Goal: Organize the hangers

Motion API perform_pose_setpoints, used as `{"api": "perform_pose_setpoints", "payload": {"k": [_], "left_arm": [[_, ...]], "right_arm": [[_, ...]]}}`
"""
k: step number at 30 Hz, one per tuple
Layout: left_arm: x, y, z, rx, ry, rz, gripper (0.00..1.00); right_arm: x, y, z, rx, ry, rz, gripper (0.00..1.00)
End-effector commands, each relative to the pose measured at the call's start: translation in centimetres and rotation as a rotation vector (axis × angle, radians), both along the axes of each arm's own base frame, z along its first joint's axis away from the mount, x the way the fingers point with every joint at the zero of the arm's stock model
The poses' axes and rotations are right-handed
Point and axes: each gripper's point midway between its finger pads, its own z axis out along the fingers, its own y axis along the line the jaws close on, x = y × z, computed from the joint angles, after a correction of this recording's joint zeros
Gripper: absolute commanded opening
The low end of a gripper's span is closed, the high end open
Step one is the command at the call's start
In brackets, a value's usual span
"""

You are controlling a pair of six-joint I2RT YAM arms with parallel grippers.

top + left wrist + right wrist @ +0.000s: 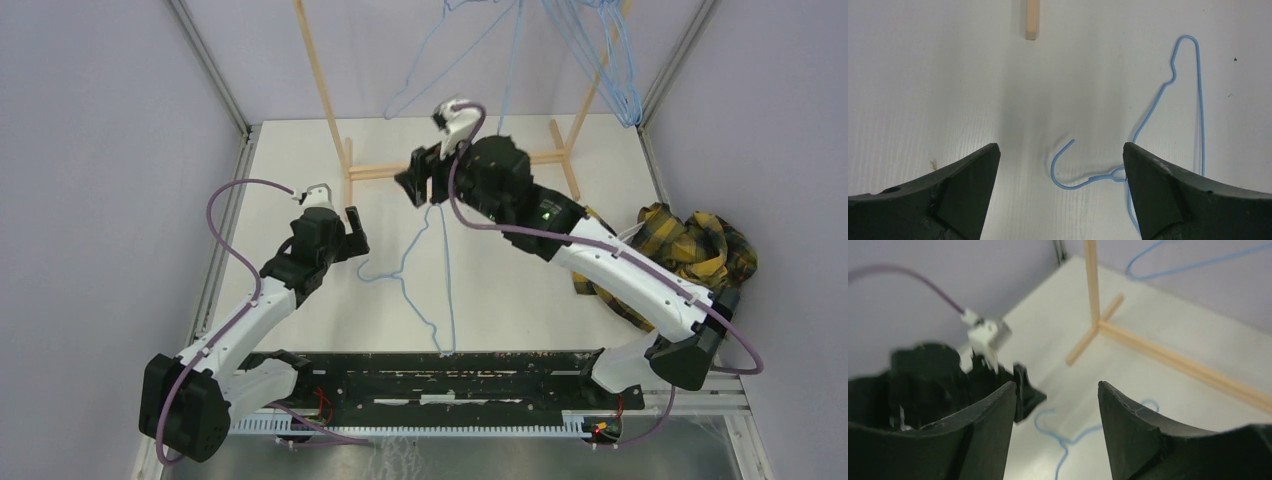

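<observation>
Left gripper gapes wide above the white table with nothing between its fingers. The hook of a light-blue wire hanger, which lies flat on the table, shows in the gap. Right gripper, also spread and empty, hangs over that hanger's far corner. Bare tabletop runs left to the wall rail, and a yellow-black plaid cloth crowds the right edge. Farther back stands the wooden rack, with more blue hangers dangling at its top right.
</observation>
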Motion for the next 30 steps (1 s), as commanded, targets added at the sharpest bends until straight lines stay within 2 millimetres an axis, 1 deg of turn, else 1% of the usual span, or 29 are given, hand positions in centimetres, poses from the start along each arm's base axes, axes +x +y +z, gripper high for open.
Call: {"api": "perform_pose_setpoints", "payload": {"k": [1, 2, 3, 4, 5, 7, 9, 12, 15, 19, 22, 26, 30], "left_arm": [[1.1, -0.4, 2.0, -0.037, -0.041, 0.03, 1.0], [1.0, -0.4, 1.9, -0.038, -0.034, 0.03, 1.0], [1.0, -0.4, 1.8, -0.037, -0.031, 0.031, 1.0], [0.9, -0.3, 1.7, -0.037, -0.028, 0.035, 1.0], [0.9, -0.3, 1.6, -0.039, -0.026, 0.04, 1.0], [0.9, -0.2, 1.3, -0.046, -0.021, 0.052, 1.0], [1.0, -0.2, 1.1, -0.057, -0.011, 0.065, 1.0], [1.0, 0.0, 0.6, -0.082, 0.016, 0.105, 1.0], [1.1, 0.5, 0.5, -0.108, 0.036, 0.127, 1.0], [1.2, 2.2, 1.0, -0.116, 0.038, 0.169, 0.99], [1.3, 3.6, 1.8, -0.128, 0.016, 0.196, 0.99], [1.3, 4.3, 2.1, -0.135, 0.008, 0.201, 0.99], [1.3, 4.5, 1.9, -0.135, 0.012, 0.195, 0.99]], "right_arm": [[-2.6, -0.5, -12.4, -0.295, 0.158, 0.033, 0.67], [-3.7, -0.7, -15.8, -0.345, 0.217, 0.052, 0.66], [-4.6, -0.6, -17.1, -0.362, 0.242, 0.074, 0.64], [-5.8, -0.7, -19.9, -0.4, 0.295, 0.094, 0.62], [-6.7, -0.8, -21.8, -0.426, 0.328, 0.109, 0.61], [-8.4, -0.5, -24.6, -0.482, 0.363, 0.132, 0.59], [-9.5, -0.1, -27.3, -0.558, 0.383, 0.136, 0.58], [-10.2, 0.6, -29.8, -0.619, 0.41, 0.15, 0.58], [-10.4, 2.0, -31.4, -0.621, 0.437, 0.177, 0.56], [-10.2, 3.4, -33.8, -0.637, 0.461, 0.184, 0.55], [-10.0, 4.4, -35.8, -0.652, 0.49, 0.197, 0.53], [-9.9, 5.9, -37.7, -0.659, 0.523, 0.209, 0.49], [-9.5, 6.8, -38.7, -0.66, 0.532, 0.206, 0.47]]}}
